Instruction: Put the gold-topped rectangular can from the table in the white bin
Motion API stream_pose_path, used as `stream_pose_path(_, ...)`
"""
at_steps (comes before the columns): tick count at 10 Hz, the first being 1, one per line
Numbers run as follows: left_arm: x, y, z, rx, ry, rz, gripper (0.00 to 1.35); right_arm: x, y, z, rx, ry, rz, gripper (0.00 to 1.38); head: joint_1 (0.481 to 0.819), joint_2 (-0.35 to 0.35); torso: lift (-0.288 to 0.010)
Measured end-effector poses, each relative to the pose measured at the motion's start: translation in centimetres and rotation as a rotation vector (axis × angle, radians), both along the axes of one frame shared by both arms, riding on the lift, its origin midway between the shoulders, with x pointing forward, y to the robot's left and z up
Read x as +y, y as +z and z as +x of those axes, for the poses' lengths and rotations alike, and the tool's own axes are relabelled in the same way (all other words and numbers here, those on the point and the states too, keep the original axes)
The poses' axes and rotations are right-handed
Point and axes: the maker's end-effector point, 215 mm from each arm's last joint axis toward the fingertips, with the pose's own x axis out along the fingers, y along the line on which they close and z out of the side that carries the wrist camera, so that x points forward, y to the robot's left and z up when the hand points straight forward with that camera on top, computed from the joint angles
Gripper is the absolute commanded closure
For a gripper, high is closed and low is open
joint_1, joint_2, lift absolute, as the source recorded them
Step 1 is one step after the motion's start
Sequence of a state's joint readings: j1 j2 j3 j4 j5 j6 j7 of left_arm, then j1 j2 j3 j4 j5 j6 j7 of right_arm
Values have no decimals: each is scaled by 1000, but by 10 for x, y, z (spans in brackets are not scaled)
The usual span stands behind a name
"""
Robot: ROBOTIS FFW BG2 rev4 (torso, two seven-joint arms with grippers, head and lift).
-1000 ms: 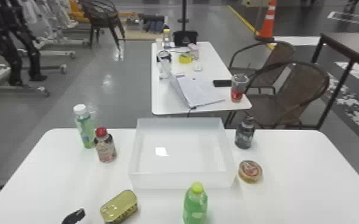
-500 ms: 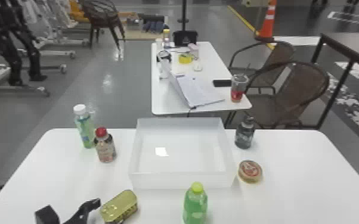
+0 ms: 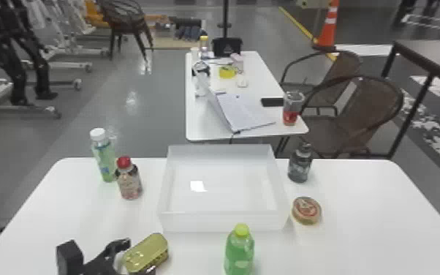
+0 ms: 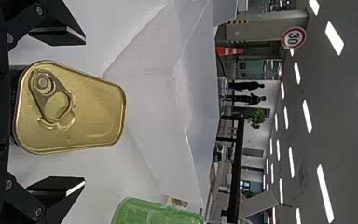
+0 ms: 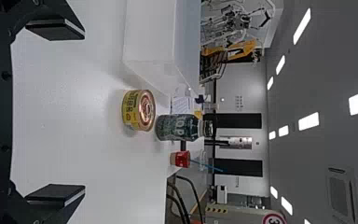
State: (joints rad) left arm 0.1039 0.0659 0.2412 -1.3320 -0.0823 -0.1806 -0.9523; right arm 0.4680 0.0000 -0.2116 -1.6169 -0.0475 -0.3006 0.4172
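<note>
In the head view my left gripper is low at the left, its fingers open around the gold-topped rectangular can. The left wrist view has the same can lying between the spread fingers of my left gripper, with space on both sides of it. The can rests on the table, gold lid up. The white bin stands at the table's middle, beyond and to the right of the can. My right gripper is open and holds nothing, over the table's right part.
A green bottle stands near the bin's front. At the left are a red-capped bottle and a white-capped bottle. Right of the bin are a dark bottle and a round can. The table has rounded far corners.
My left gripper has come farther into the head view from the lower left and moved right, with its fingers now around the gold-topped can. The can and the bin have stayed put.
</note>
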Motion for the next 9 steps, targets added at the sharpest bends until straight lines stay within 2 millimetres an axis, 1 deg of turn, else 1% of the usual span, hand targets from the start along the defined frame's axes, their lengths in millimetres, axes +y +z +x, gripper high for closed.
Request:
stream_pose_path(1,0,-2,1,5,-9,8,596,0,0,0,0,0,1,133,549,0,-100)
stream_pose_path(3,-3,-18,-3,60,-25,-3,829,-1,-2,-1,4,-5,14,133,549,0,-100)
stream_pose_path(4,-5,-25,-5,82,-35,0,822,-1,-2,-1,4,-5,15,133,549,0,-100)
stream_pose_path(5,-6,-27,-5,88,-40,6,822,-1,-3,-1,4,-5,15,133,549,0,-100)
stream_pose_path(7,-9,-24,-3,77,-50,11,829,-1,-2,-1,4,-6,16,134,549,0,-100)
stream_pose_path(8,-10,-14,0,58,-51,19,829,-1,-2,-1,4,-6,16,134,549,0,-100)
stream_pose_path(9,-8,6,8,17,-30,36,831,-1,-3,-1,5,-6,16,134,549,0,-100)
